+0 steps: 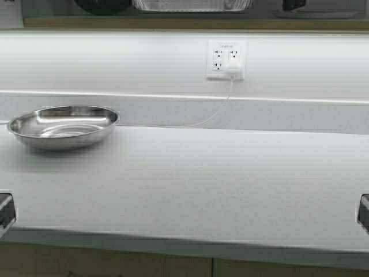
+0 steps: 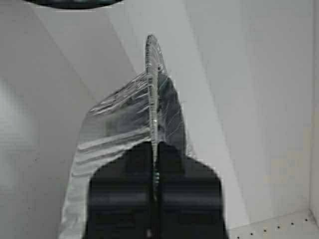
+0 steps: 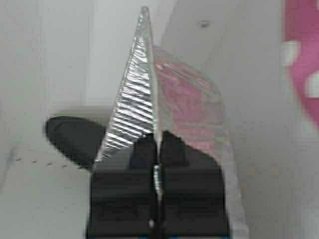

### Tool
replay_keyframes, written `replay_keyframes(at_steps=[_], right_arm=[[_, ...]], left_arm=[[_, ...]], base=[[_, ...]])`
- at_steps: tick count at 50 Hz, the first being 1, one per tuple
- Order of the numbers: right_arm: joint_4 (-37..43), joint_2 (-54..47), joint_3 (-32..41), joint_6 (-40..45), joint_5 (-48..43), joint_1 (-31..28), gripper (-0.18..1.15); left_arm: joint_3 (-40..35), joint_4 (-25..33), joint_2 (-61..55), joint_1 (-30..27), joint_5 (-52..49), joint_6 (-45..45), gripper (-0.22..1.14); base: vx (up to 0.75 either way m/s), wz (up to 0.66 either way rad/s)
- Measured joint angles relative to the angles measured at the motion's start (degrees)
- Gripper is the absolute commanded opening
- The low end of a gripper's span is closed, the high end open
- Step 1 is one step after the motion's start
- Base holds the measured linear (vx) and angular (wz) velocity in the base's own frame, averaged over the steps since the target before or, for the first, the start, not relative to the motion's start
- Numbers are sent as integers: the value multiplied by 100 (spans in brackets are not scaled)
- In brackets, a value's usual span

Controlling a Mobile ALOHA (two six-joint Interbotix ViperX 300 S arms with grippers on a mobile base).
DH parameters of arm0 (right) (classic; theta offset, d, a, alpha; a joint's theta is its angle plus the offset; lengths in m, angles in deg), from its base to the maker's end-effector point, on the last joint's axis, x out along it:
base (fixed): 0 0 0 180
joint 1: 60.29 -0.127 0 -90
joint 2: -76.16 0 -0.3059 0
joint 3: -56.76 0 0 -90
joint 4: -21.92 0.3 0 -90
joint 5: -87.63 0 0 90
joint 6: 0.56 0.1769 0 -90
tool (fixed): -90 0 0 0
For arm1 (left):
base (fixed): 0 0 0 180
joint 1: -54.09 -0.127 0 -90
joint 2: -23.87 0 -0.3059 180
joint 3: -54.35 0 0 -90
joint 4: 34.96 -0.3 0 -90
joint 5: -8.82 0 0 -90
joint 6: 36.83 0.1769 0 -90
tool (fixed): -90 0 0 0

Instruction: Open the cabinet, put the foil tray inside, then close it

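Note:
The foil tray (image 1: 192, 4) shows only as a shiny ribbed strip at the top edge of the high view, above the cabinet's tan bottom edge (image 1: 196, 23). The cabinet doors are out of view. In the left wrist view my left gripper (image 2: 154, 147) is shut on the rolled rim of the foil tray (image 2: 119, 124), with white cabinet walls behind it. In the right wrist view my right gripper (image 3: 156, 139) is likewise shut on the rim of the foil tray (image 3: 132, 104). Neither gripper shows in the high view.
A round steel bowl (image 1: 63, 126) sits at the left of the white counter (image 1: 202, 184). A wall outlet (image 1: 226, 60) has a white cord plugged in. Inside the cabinet are a dark object (image 3: 70, 137) beside the tray and something pink with white spots (image 3: 301, 50).

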Motion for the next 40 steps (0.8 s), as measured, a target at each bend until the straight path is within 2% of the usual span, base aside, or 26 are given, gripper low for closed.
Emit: replay_keyframes(at_steps=[32, 37, 40], right_arm=[[-158, 123, -387, 18, -229, 132, 8], [-167, 149, -448, -9, -299, 141, 20], [-167, 149, -448, -132, -387, 141, 39]], left_arm=[[105, 167, -18, 9, -316, 9, 4], [141, 185, -26, 9, -290, 9, 13], [167, 229, -26, 9, -255, 9, 27]], base=[[8, 0], [7, 2], [6, 0]])
